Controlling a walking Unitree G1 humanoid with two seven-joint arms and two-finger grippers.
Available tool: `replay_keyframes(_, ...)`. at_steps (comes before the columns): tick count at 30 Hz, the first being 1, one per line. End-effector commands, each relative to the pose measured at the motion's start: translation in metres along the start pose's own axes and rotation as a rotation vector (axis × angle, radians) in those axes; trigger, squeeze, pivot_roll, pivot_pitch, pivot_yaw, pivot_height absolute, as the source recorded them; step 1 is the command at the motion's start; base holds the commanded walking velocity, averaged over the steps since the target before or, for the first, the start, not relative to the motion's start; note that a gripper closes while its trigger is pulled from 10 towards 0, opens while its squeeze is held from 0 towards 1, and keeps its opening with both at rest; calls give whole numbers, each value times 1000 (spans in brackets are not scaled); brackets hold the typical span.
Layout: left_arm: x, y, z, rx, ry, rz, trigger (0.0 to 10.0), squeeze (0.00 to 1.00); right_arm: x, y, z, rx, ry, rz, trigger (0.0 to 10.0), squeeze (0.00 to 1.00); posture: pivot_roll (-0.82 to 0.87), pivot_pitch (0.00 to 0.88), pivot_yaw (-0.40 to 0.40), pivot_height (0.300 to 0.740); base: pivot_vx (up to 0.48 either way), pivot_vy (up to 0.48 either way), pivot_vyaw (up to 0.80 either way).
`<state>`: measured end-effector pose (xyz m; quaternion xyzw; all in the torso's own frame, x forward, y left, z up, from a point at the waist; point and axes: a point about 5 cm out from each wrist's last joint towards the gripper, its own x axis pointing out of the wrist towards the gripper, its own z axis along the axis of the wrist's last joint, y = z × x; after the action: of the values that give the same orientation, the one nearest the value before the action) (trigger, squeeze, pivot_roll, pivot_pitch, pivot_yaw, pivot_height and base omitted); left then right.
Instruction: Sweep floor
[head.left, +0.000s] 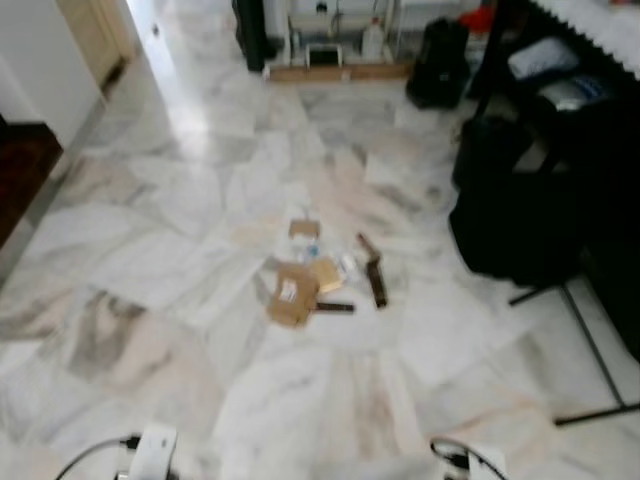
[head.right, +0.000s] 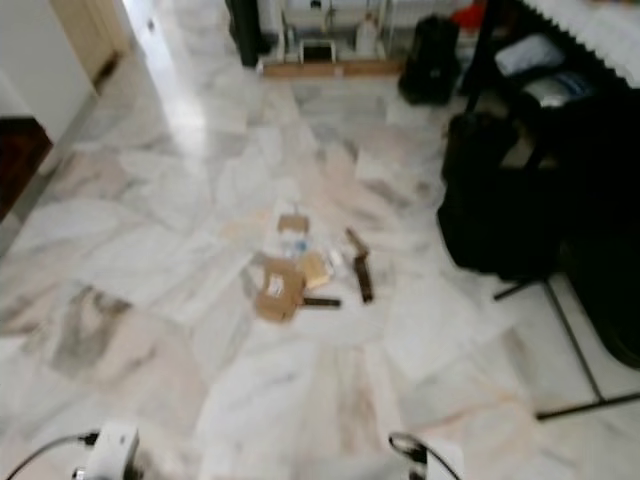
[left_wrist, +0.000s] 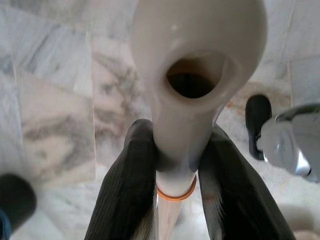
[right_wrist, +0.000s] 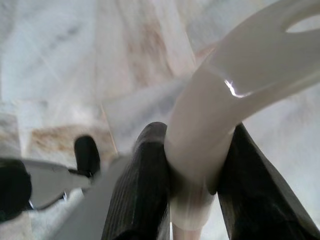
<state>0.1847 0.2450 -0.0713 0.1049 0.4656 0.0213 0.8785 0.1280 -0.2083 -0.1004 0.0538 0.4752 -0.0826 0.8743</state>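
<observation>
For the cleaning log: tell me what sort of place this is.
Probably a room in a home, used partly for storage or equipment. The marble floor runs toward a doorway, black bags sit by a stand on the right, and cardboard scraps litter the middle.

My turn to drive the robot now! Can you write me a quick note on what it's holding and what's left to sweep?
Left gripper: shut on a white handle.
Right gripper: shut on another white handle.
Which is the broom and which the dustpan, I cannot tell.
Litter: cardboard scraps and dark sticks in a small pile on the marble floor ahead, left of the black bags.
Done: tools picked up.
Left: walk up, sweep the pile, collect it.
</observation>
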Motion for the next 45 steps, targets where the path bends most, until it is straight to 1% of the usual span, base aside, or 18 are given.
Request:
replay_keyframes(1, 0, -1, 2, -10, -10, 2, 10000, 0, -2, -3, -10, 28, 33, -15, 10000, 0, 21, 93, 26, 740, 0, 0, 0)
replay_keyframes(9, 1, -7, 3, -56, -15, -11, 10000, 0, -2, -11, -5, -19, 22, -43, 10000, 0, 18, 86, 10, 740, 0, 0, 0)
replay_keyframes(13, 1, -9, 0, -96, -3, 0, 10000, 0, 0, -16, 11, -151, -16, -44, 10000, 0, 16, 79, 1, 740, 0, 0, 0)
replay_keyframes(15, 1, -9, -1, -106, 4, 6, 10000, 0, 1, -17, 17, -174, -30, -48, 10000, 0, 13, 73, -2, 740, 0, 0, 0)
replay_keyframes(16, 1, -9, -2, -119, 8, 12, 10000, 0, 2, -18, 24, -227, -49, -48, 10000, 0, 13, 71, -3, 740, 0, 0, 0)
replay_keyframes(24, 0, -5, -3, -190, 0, 51, 10000, 0, 4, -23, 47, -305, -118, -62, 10000, 0, 22, 46, -10, 740, 0, 0, 0)
replay_keyframes(26, 1, 1, 15, -198, -85, 75, 10000, 0, 4, -28, 64, -313, -190, -108, 10000, 0, 15, 40, -5, 740, 0, 0, 0)
replay_keyframes(28, 2, 10, 52, -169, -237, 94, 10000, 0, 2, -33, 89, -285, -299, -160, 10000, 0, 16, 36, -2, 740, 0, 0, 0)
replay_keyframes(29, 2, 10, 52, -169, -237, 94, 10000, 0, 2, -33, 89, -285, -299, -160, 10000, 0, 16, 36, -2, 740, 0, 0, 0)
replay_keyframes(30, 0, 14, 68, -167, -302, 98, 10000, 0, 1, -35, 99, -298, -340, -180, 10000, 0, 15, 36, -2, 740, 0, 0, 0)
replay_keyframes(31, -2, 19, 88, -156, -378, 107, 10000, 0, -1, -37, 111, -315, -394, -204, 10000, 0, 19, 35, 0, 740, 0, 0, 0)
replay_keyframes(37, -21, 42, 162, -116, -648, 184, 10000, 0, -21, -54, 173, -316, -661, -308, 10000, 0, 19, 48, 1, 740, 0, 0, 0)
replay_keyframes(38, -21, 42, 162, -116, -648, 184, 10000, 0, -21, -54, 173, -316, -661, -308, 10000, 0, 19, 48, 1, 740, 0, 0, 0)
replay_keyframes(40, -30, 47, 183, -101, -732, 205, 10000, 0, -31, -61, 194, -316, -754, -345, 10000, 0, 23, 56, 0, 740, 0, 0, 0)
replay_keyframes(41, -30, 47, 183, -101, -732, 205, 10000, 0, -31, -61, 194, -316, -754, -345, 10000, 0, 23, 56, 0, 740, 0, 0, 0)
replay_keyframes(43, -41, 50, 204, -75, -828, 217, 10000, 0, -46, -63, 219, -312, -870, -366, 10000, 0, 19, 59, -2, 740, 0, 0, 0)
replay_keyframes(44, -50, 50, 221, -92, -904, 219, 10000, 0, -60, -60, 240, -313, -972, -370, 10000, 0, 20, 63, -5, 740, 0, 0, 0)
replay_keyframes(45, -50, 50, 221, -92, -904, 219, 10000, 0, -60, -60, 240, -313, -972, -370, 10000, 0, 20, 63, -5, 740, 0, 0, 0)
